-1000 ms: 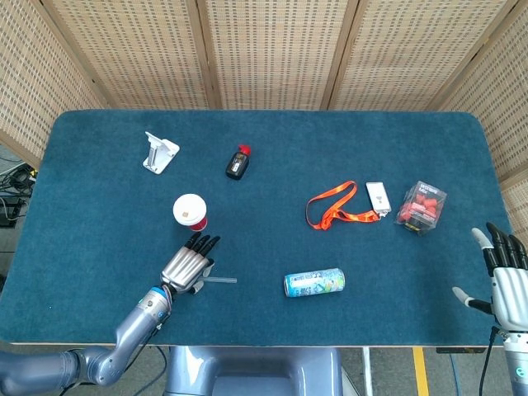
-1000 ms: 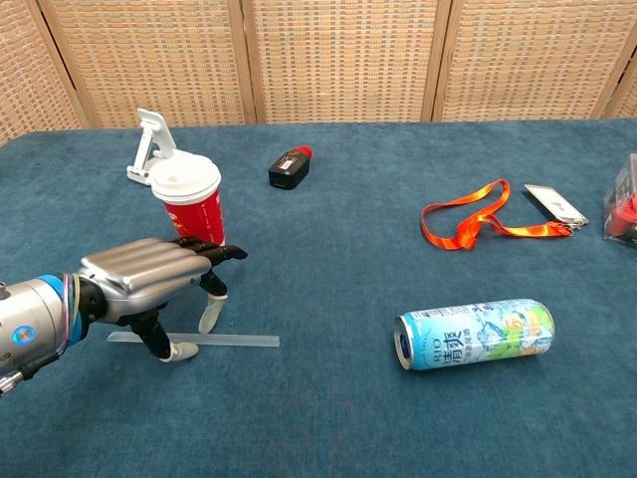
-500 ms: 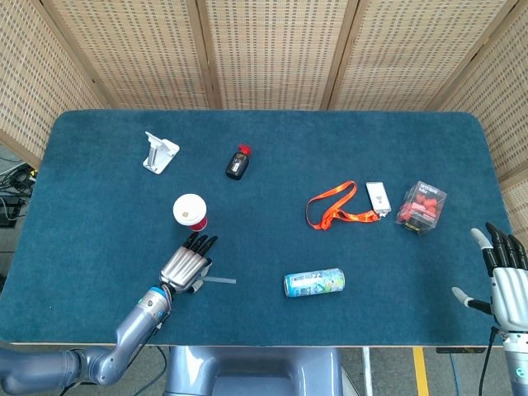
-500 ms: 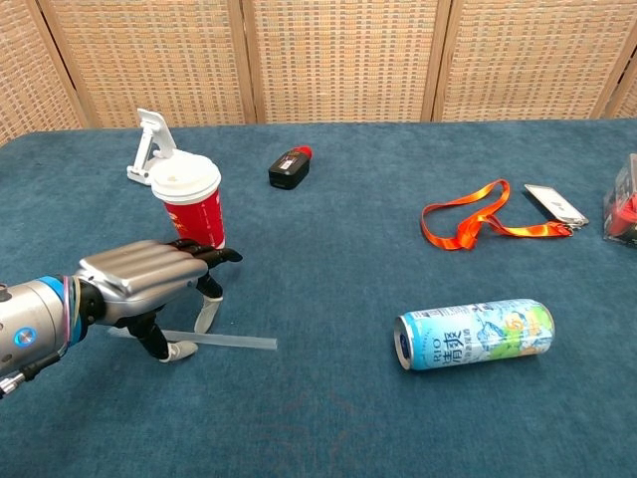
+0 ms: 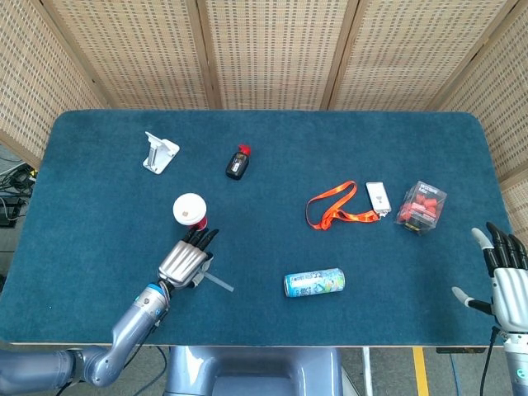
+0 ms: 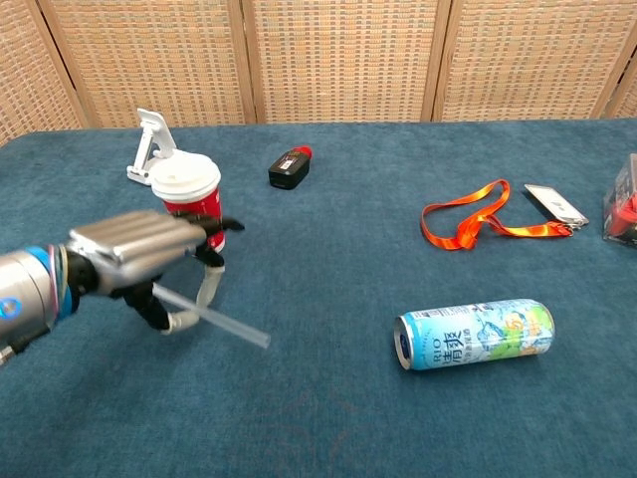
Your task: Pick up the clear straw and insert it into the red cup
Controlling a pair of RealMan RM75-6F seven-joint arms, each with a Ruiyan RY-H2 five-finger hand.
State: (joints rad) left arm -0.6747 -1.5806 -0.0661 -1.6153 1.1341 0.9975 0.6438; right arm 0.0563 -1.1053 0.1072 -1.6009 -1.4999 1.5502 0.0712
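The clear straw (image 6: 211, 319) is held by the left hand (image 6: 149, 254) near the front left part of the blue table (image 5: 330, 148). The straw is pinched between the thumb and the fingers (image 6: 207, 287), and it is lifted off the table. It is tilted, with its right end lower and pointing to the right and toward the near edge. In the head view the straw (image 5: 216, 283) sticks out to the right from under the left hand (image 5: 186, 260).

The red cup (image 6: 189, 199) with its white lid is seen upright just behind the left hand, a little farther back on the table. It is not touched by the straw.

The right hand (image 5: 505, 276) is seen at the near right corner, over the table top. Its fingers are spread apart and nothing is held in it.

A drink can (image 6: 476, 334) is lying on its side to the right of the straw. An orange strap (image 6: 468, 221) is laid farther right. A small black bottle (image 6: 289, 166) with a red cap is lying at the far side, and a white stand (image 6: 149, 147) is seen behind the cup.
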